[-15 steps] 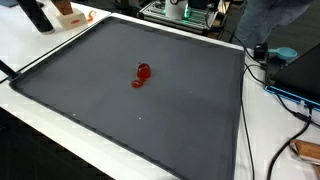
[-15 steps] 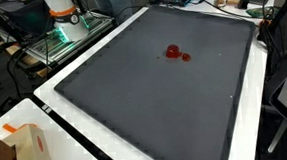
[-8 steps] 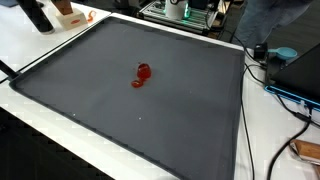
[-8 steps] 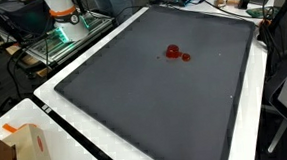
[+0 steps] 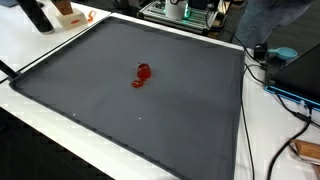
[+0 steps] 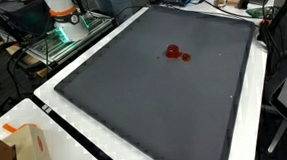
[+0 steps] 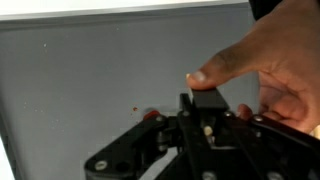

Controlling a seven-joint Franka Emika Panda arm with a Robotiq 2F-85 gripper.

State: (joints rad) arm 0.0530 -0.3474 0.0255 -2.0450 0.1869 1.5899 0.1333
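In the wrist view my gripper [image 7: 192, 103] hangs over a grey mat [image 7: 80, 70] with its black fingers drawn together. A person's hand [image 7: 265, 60] reaches in from the right and pinches a small black block [image 7: 207, 99] at the fingertips. I cannot tell whether the block is part of the fingers. A small red object [image 5: 142, 74] lies near the middle of the grey mat [image 5: 90, 100]; it also shows in the other exterior view [image 6: 175, 53]. The gripper is out of frame in both exterior views.
The mat [image 6: 135, 101] lies on a white table. A cardboard box [image 6: 17, 148] stands on a separate table beside it. The robot's white base [image 6: 63, 9] and a rack of equipment stand behind. Cables and a blue device [image 5: 285, 55] lie along one table edge.
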